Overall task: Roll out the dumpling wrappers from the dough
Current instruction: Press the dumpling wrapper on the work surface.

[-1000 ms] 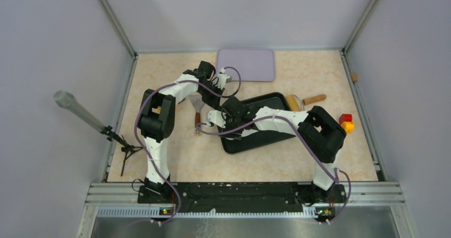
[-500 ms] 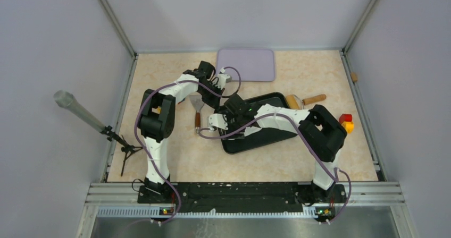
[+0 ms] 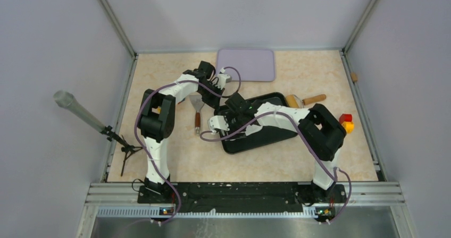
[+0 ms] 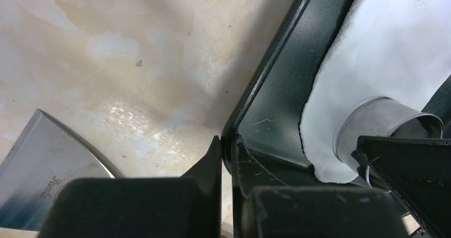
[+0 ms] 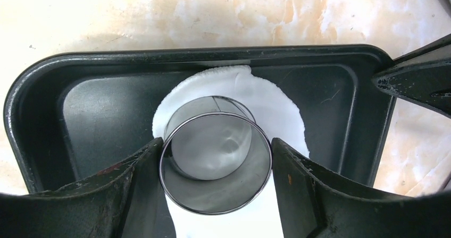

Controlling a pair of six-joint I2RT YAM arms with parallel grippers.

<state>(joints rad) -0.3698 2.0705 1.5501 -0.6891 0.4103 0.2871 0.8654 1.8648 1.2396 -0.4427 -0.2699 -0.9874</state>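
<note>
Your top view looks down from behind the arms onto the whole table [image 3: 266, 163]; your left wrist view sits close at the rim of the black tray [image 4: 276, 89]; your right wrist view looks steeply down into it; both show the dough [image 4: 383, 41] and metal ring [image 4: 380, 118].

Overhead view: bright, even, diffuse light; soft shadows beneath my arms [image 3: 159, 110]. Left wrist view: my left fingers [image 4: 133, 206] blurred along bottom edge, dough [image 4: 393, 41] near blown-out, tray [image 4: 282, 84] dim. Right wrist view: sharp centre, reflections inside metal ring [image 5: 215, 195].
</note>
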